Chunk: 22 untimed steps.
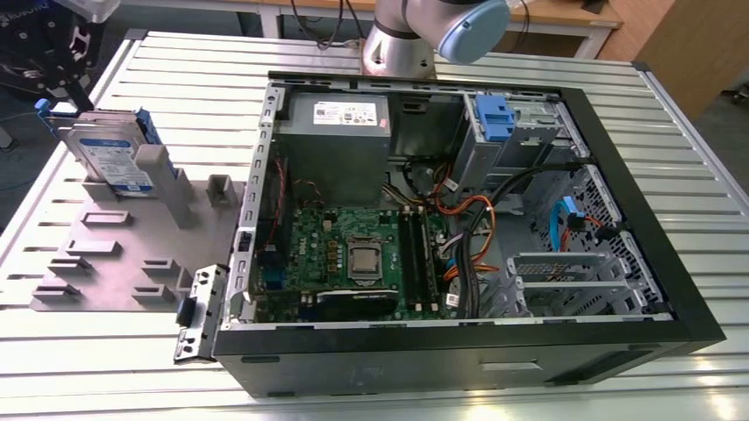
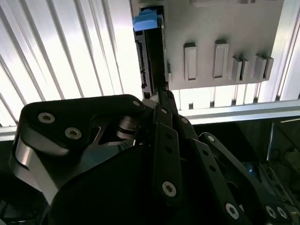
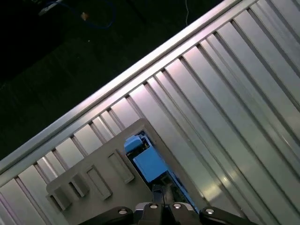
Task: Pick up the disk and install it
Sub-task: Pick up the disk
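Fingers (image 2: 161,101) drawn together to a narrow tip, with nothing clamped between them as far as both wrist views show. The gripper (image 2: 161,93) hangs at one end of the disk (image 2: 151,61), which stands on edge in a slot of the grey rack (image 2: 225,42).

Hazard 1: the closed tips look narrower than the disk is thick. A descent would likely butt them against its edge or its blue rail (image 2: 146,21), and could tilt or jam it in the slot.

Hazard 2: the tips sit over one end, not mid-length. A grasp there would probably let the disk swing or slip.

Hazard 3: the open case (image 1: 468,351) lies well apart, toward the exterior view's right. Loose cables (image 1: 468,219) cross its interior, where a carried disk could snag.

Position: in the exterior view the disk (image 1: 111,158) occupies the upper left of the frame, label side showing, on the rack atop the ribbed table (image 1: 175,61). The tips are just beside its end; whether they touch cannot be told.
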{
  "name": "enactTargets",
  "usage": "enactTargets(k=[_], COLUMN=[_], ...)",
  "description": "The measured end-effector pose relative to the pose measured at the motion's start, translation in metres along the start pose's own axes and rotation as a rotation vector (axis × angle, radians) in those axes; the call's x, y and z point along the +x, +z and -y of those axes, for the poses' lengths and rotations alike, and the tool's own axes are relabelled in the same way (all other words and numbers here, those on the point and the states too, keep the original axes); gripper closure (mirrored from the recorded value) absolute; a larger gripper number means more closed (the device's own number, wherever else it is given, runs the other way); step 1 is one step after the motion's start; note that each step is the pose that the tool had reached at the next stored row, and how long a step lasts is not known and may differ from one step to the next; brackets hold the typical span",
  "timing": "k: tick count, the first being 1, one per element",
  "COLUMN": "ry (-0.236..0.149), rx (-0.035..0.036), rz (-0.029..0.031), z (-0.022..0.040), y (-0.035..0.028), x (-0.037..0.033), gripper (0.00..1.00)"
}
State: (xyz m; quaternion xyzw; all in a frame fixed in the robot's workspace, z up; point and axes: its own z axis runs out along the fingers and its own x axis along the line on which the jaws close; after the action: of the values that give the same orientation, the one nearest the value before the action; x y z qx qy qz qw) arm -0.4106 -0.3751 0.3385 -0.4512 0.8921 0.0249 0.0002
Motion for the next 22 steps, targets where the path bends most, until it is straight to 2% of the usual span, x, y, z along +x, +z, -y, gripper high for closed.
enactTargets(k=[22], ry=[-0.399], rx=[-0.0092], rz=[-0.0177], z=[0.0], y=[0.0008], x=[0.0], gripper=[0.89])
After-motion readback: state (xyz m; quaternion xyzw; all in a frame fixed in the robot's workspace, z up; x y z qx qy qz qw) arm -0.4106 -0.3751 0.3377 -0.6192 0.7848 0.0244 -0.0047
